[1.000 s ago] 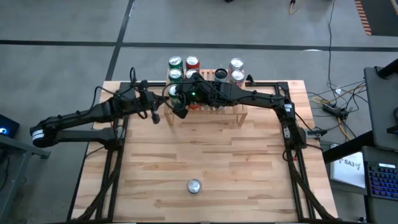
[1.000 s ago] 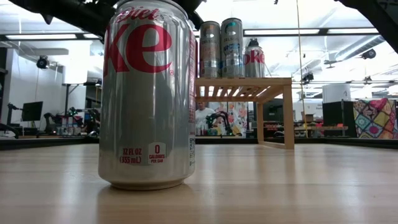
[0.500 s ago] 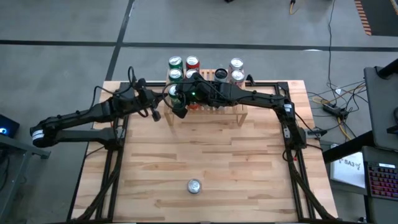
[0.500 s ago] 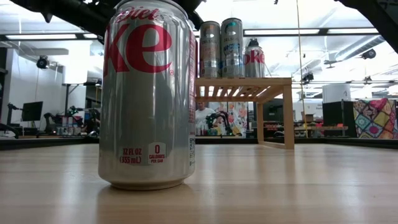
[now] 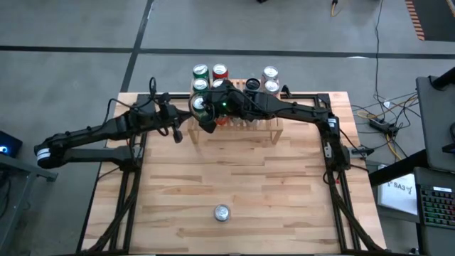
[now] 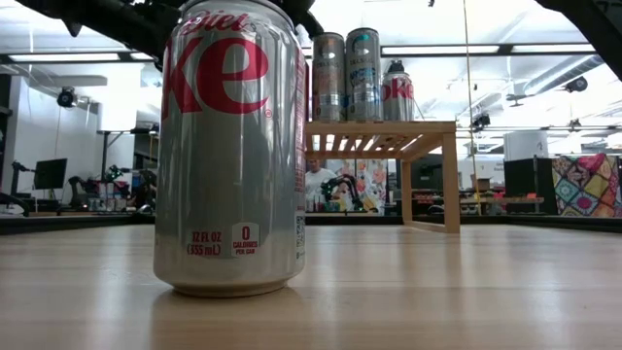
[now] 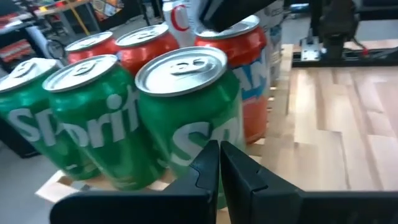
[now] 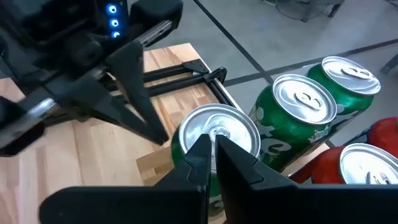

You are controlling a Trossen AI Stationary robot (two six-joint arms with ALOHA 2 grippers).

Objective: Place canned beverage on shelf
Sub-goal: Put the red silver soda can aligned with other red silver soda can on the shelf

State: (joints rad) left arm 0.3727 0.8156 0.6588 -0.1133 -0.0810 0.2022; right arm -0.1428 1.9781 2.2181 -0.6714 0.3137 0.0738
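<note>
Green cans (image 7: 186, 118), light-wood shelf (image 6: 384, 127)

Overhead, I'm looking straight down; low, I'm peering level across the table (image 6: 437, 292); both wrist cameras are sharing the green can (image 7: 186, 118) closely.

We read "Sprite" on the green cans (image 7: 186, 118) just ahead of the left gripper (image 7: 219, 163), and "12 FL OZ (355 mL)", "0 CALORIES" on the silver Diet Coke can (image 6: 231, 146).
</note>
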